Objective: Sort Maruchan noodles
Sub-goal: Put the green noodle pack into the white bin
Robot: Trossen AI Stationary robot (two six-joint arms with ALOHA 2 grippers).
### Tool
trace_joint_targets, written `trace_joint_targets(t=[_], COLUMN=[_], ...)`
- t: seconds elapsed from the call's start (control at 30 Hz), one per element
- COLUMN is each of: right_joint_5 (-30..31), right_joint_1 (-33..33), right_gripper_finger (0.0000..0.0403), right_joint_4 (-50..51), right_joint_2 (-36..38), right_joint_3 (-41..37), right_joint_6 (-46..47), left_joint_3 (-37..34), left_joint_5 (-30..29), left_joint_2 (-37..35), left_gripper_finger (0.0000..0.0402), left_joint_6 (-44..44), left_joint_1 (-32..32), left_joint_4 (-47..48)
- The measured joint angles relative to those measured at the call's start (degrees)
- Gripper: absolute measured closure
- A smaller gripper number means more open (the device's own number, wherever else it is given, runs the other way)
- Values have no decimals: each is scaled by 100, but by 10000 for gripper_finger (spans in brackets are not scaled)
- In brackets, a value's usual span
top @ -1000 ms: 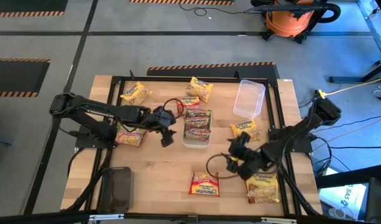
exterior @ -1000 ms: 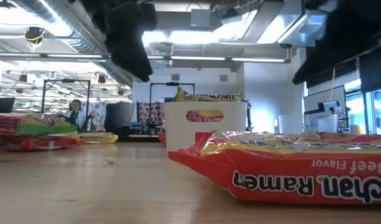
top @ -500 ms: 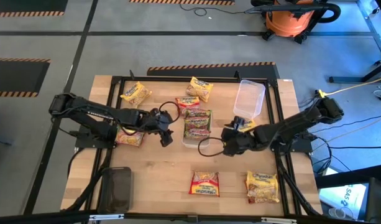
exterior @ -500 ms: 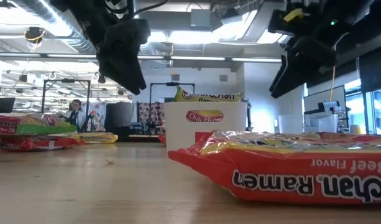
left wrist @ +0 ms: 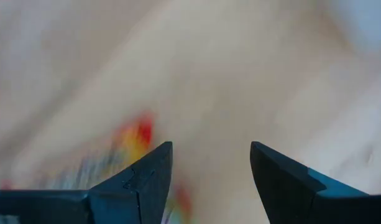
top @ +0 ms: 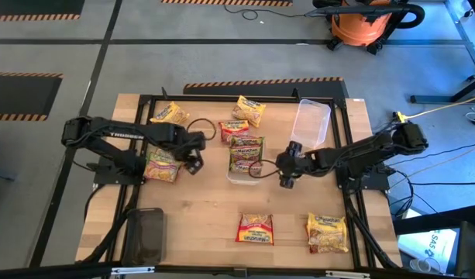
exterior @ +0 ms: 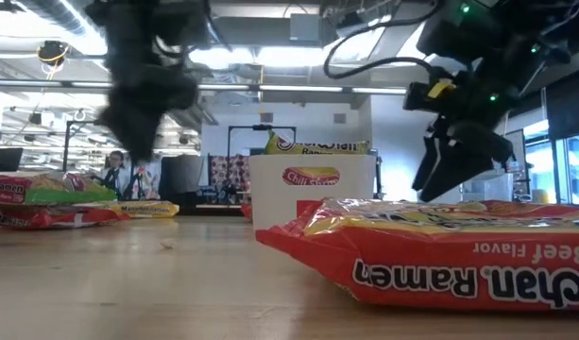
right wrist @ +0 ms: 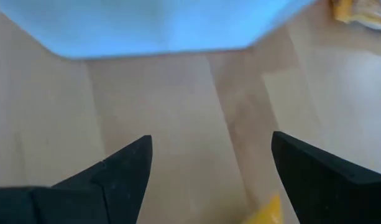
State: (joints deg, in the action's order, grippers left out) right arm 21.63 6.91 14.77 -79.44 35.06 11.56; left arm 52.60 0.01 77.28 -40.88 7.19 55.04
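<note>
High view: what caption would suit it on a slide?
Two open pincers, left and right, hover over scattered ramen packets beside a white tray.

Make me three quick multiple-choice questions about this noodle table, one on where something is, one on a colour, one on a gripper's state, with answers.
1. Where does the clear tray lie?
A. far right part of the table
B. near left corner
C. off the table

2. What colour is the packet at the near edge, middle?
A. green
B. red
C. blue

3. How is the right gripper?
A. shut on a packet
B. open and empty
C. out of view

Answers: 1 A, high view shows it beyond the right arm. 2 B, its wrapper is red. 3 B, right wrist view shows fingers apart with bare wood between.
</note>
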Motion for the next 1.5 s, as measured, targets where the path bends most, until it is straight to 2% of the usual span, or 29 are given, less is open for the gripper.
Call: trace_joint_targets(t=[0.07, 0.17, 0.33, 0.47, 0.67, 0.8, 0.9, 1.07, 1.17, 1.27, 1.4, 1.5], right_joint_5=[-183, -372, -750, -851, -1234, -1500, -1486, -1300, -971, -642, -346, -251], right_joint_1=[-127, -300, -450, -430, -426, -345, -88, 476, 803, 1053, 1292, 1433], right_gripper_finger=[96, 96, 96, 96, 96, 96, 96, 96, 96, 96, 96, 96], right_joint_4=[-257, -507, -637, -639, -623, -783, -1011, -1465, -1672, -1853, -2050, -2198], right_joint_2=[0, 0, -1, -1, 0, -2, -2, -2, -2, -2, -2, -4], right_joint_3=[-78, -151, -182, -182, -182, -182, -182, -182, -182, -182, -182, -182], right_joint_6=[-128, -203, -147, -17, 385, 793, 1128, 1754, 1990, 2106, 2121, 2122], left_joint_3=[114, 212, 21, -308, -376, -374, -353, -238, -279, -532, -946, -763], left_joint_5=[125, 14, -3, 269, 1029, 968, 705, -81, -271, -139, 84, 120], left_joint_2=[-2, -9, -11, -9, -9, -7, -54, -261, -256, -207, -24, 48], left_gripper_finger=[193, 193, 193, 193, 193, 193, 193, 193, 193, 193, 193, 193], left_joint_6=[-183, -414, -786, -515, -34, 278, 310, -221, -475, -310, 96, 191], left_joint_1=[6, 3, -62, -242, -889, -1238, -1332, -1412, -1409, -1382, -1310, -1464], left_joint_4=[826, 1734, 2412, 2022, 528, -26, 342, 2044, 2888, 2937, 2511, 2098])
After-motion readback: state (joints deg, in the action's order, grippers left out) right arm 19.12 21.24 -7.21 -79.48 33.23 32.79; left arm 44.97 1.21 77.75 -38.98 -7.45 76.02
